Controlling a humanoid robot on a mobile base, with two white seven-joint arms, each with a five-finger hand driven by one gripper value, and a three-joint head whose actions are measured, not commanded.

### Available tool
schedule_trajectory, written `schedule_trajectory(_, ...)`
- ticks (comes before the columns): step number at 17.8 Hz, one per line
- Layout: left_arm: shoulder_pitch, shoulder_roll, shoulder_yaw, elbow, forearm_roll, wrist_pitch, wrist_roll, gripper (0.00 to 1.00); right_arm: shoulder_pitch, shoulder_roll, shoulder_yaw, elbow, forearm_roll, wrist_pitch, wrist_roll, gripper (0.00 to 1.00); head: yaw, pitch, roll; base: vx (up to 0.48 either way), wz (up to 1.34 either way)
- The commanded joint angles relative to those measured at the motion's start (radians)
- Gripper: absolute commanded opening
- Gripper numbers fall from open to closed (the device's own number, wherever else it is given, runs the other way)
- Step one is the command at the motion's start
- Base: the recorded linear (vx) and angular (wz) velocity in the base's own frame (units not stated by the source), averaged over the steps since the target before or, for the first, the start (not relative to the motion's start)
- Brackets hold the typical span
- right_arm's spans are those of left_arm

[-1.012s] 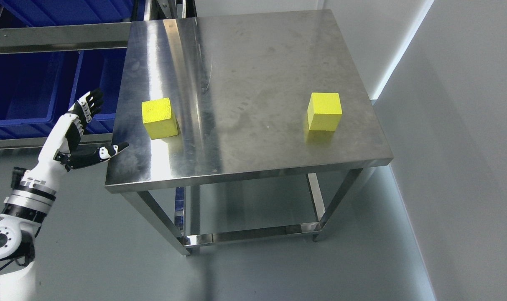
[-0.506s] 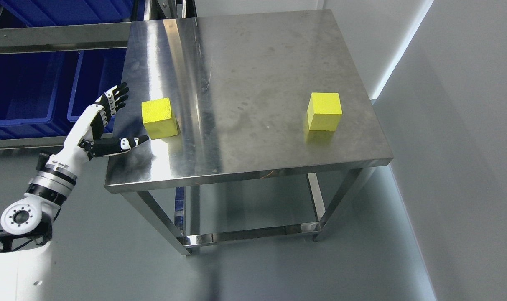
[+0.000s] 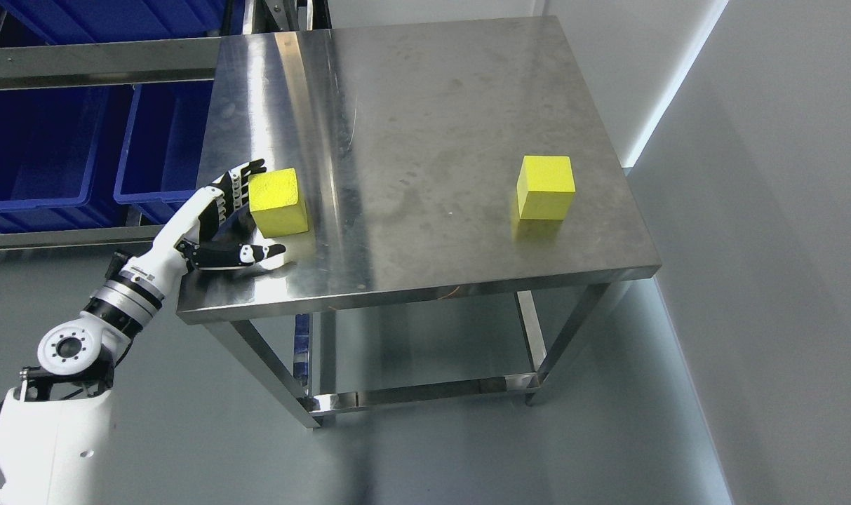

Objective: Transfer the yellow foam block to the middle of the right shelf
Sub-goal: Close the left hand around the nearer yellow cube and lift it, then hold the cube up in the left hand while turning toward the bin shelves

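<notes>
- Two yellow foam blocks sit on your steel table (image 3: 425, 91).
- Your left hand (image 3: 229, 224) is spread wide, holding nothing, thumb low and fingers (image 3: 246, 175) high to bracket the near block (image 3: 278, 201).
- The far block (image 3: 545, 187) lies well beyond it to the right.

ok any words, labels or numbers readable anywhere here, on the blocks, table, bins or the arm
None can be read.
Left yellow foam block and right yellow foam block: plain faces.
Steel table: bare metal with smudges only.
Blue bins: no label in view.
Left hand: black and white shells, no print to make out.
</notes>
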Motion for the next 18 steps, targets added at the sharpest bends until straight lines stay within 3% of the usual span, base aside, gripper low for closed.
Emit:
schedule_trajectory(1, -0.016, -0.052, 0.004, 0.081, 0.015, -0.053, -0.007, 0.63, -0.003, -0.017, 0.000, -0.017, 0.000, 0.001, 0.000, 1.00, 0.0000, 0.000, 0.000, 0.000, 0.00)
schedule_trajectory(4, -0.015, -0.118, 0.076, 0.082, 0.015, -0.136, -0.007, 0.35, -0.003, -0.017, 0.000, -0.017, -0.002, 0.001, 0.000, 1.00, 0.0000, 0.000, 0.000, 0.003, 0.01)
schedule_trajectory(5, -0.015, -0.141, 0.091, 0.081, 0.015, -0.160, -0.006, 0.32, -0.002, -0.017, 0.000, -0.017, 0.000, 0.001, 0.000, 1.00, 0.0000, 0.000, 0.000, 0.000, 0.00)
schedule_trajectory(8, -0.021, -0.219, 0.117, 0.072, 0.026, -0.206, -0.001, 0.31, -0.003, -0.017, 0.000, -0.017, -0.002, 0.001, 0.000, 1.00, 0.0000, 0.000, 0.000, 0.000, 0.00)
schedule_trajectory(10, -0.042, -0.219, 0.175, 0.061, 0.053, -0.237, -0.001, 0.32, -0.002, -0.017, 0.000, -0.017, 0.000, 0.001, 0.000, 1.00, 0.0000, 0.000, 0.000, 0.000, 0.00)
schedule_trajectory(15, -0.044, -0.219, 0.183, 0.058, 0.341, -0.480, 0.060, 0.32, -0.003, -0.017, 0.000, -0.017, 0.000, 0.001, 0.000, 1.00, 0.0000, 0.000, 0.000, 0.000, 0.00)
schedule_trajectory(18, -0.044, -0.219, 0.177, 0.058, 0.422, -0.558, 0.138, 0.35, -0.003, -0.017, 0.000, -0.017, -0.002, 0.001, 0.000, 1.00, 0.0000, 0.000, 0.000, 0.000, 0.00)
